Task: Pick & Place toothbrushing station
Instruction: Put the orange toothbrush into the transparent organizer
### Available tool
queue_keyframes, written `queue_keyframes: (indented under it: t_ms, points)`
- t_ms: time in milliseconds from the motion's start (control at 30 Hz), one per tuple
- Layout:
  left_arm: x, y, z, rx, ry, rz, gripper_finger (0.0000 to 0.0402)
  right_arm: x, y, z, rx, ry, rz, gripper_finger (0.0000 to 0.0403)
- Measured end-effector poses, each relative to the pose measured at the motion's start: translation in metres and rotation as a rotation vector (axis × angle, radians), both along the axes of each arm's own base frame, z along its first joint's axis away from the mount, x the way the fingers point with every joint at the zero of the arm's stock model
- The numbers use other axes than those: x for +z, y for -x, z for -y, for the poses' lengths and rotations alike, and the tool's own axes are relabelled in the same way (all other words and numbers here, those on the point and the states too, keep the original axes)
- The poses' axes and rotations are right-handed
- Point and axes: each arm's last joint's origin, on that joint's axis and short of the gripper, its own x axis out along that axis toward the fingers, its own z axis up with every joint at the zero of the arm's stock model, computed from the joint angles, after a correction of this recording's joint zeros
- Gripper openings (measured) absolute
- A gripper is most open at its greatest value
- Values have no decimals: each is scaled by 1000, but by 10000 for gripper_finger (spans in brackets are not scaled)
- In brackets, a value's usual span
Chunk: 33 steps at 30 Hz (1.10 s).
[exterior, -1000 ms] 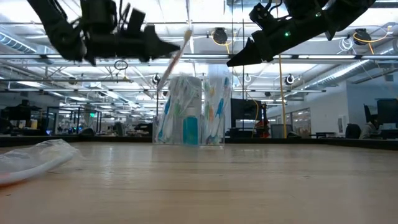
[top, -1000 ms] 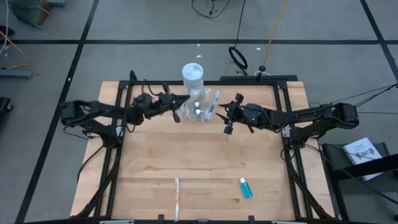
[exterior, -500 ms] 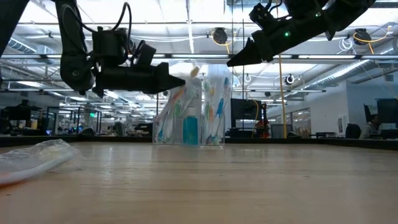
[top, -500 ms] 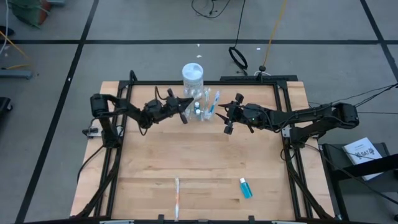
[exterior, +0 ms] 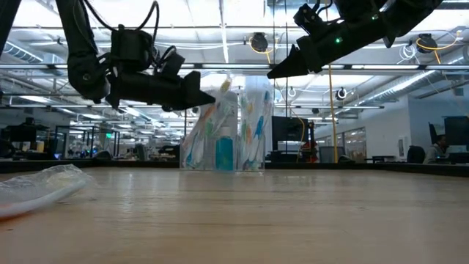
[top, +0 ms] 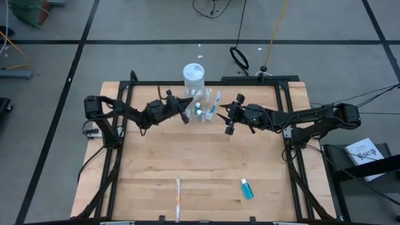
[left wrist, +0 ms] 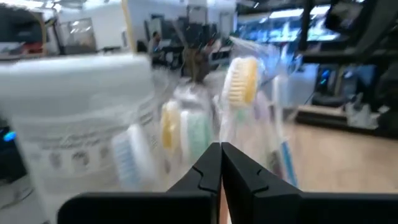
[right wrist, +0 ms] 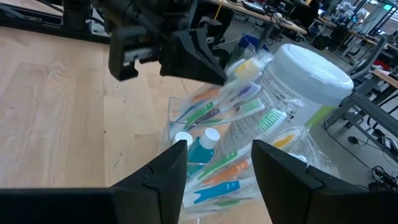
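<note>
Toothbrushing station (top: 205,105) stands at far centre of the wood surface (top: 206,156), upright, clear plastic w/ brushes and a small blue bottle inside. White jar (top: 194,76) touches or sits just behind it on the far side.

Left pincer (top: 187,107) is raised just left of the station, tips at its upper edge, fingers pressed together on the handle of a yellow-bristled toothbrush (left wrist: 240,79); brush head pokes up over the station's top.

Right pincer (top: 229,119) hangs just right of the station, off the surface, fingers part open, nothing in them.

Near edge: a wrapped toothbrush (top: 178,197) left of centre, a small blue bottle (top: 247,188) to its right, well apart from the station.
</note>
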Motion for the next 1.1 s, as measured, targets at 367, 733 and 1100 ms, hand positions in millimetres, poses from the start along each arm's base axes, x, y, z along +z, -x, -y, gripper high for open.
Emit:
queue_keyframes:
  t_ms: [367, 733, 1100]
  points:
    - [15, 1, 23, 165, -78, -109, 8, 0, 0, 0, 0, 0, 0, 171]
    - [20, 13, 33, 319, -45, -276, 20, 0, 0, 0, 0, 0, 0, 171]
    - [12, 16, 20, 192, 82, -285, 17, 0, 0, 0, 0, 0, 0, 171]
